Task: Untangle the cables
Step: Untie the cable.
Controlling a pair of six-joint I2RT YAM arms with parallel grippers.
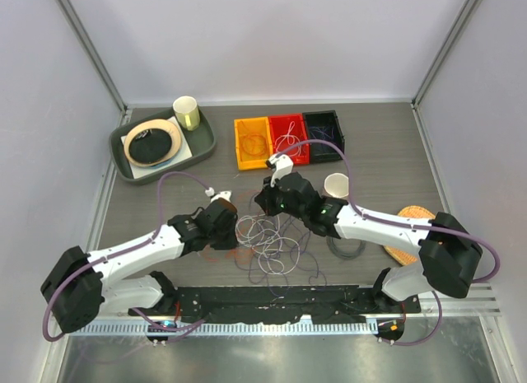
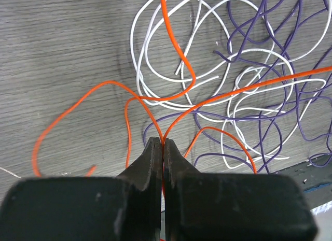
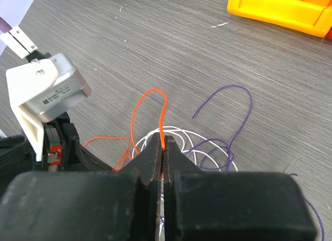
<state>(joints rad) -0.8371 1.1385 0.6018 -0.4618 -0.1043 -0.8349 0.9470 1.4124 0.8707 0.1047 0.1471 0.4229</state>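
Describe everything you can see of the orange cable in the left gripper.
The orange cable is a thin, glossy, flexible wire. The left gripper pinches it shut; strands fan out over the grey table, one arching left, others crossing white loops and purple loops. The right gripper also pinches orange wire, perhaps the same one.

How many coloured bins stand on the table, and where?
3, in a row at the back: orange bin left, red bin middle, black bin right. None seems hidden.
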